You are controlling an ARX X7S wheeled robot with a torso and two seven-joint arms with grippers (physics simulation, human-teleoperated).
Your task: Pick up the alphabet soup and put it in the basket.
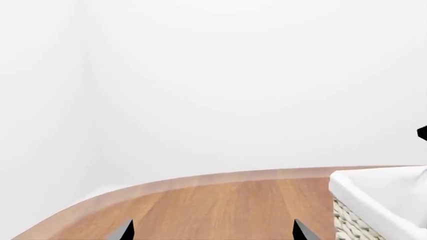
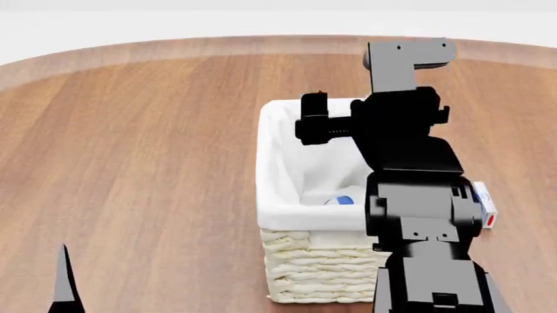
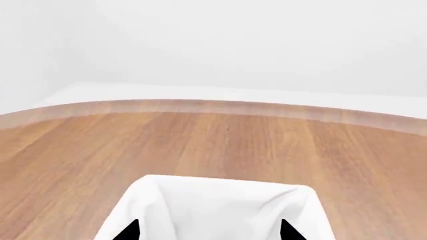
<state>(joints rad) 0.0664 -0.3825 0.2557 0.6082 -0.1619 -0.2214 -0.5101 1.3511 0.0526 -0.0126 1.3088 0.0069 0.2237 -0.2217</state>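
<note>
The right arm (image 2: 409, 150) stood over the basket (image 2: 322, 274), which sat on the wooden table (image 2: 130, 143). Its pincer (image 3: 210, 231) showed in the wrist view as two dark fingertips set well apart above the white liner (image 3: 220, 200), with nothing between them, so it was open and empty. In the head view a small patch of blue and white, probably the soup (image 2: 341, 200), lay low inside the basket against the liner wall, largely hidden by the arm. By that reading, the placing step looked complete or nearly so, and the can appeared released into the basket. A small white box with red and blue marks (image 2: 484, 207) lay on the table just beside the basket's right side. The left pincer (image 1: 213, 231) hung low over bare table near the basket, its two tips spread wide and holding nothing. The next move would call for lifting the right arm straight up, clear of the rim, without catching the liner or tipping the basket.
</note>
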